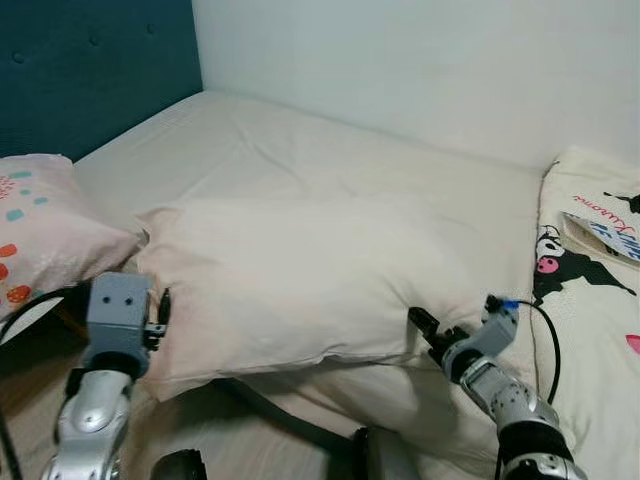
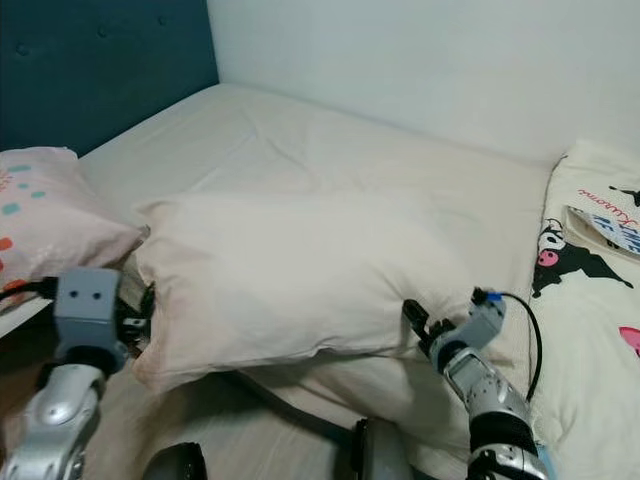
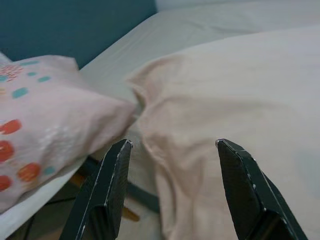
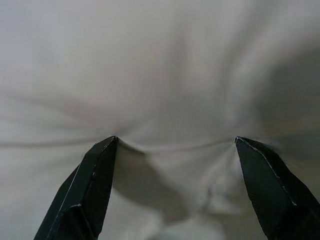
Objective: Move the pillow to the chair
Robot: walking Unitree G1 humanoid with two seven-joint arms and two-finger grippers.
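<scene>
Both spread tools flank the pillow's opposite edges.

Two silver, ribbed metal arms. Left arm topped by a grey boxy wrist block with two small dark dots on its face; thin black cable at its side. Right arm slimmer, segmented, with black joint rings, a small blue-tipped connector and a looping black cable. Long black tapered fingers, matte, with faint pale specks on the right-hand one's edge.
</scene>
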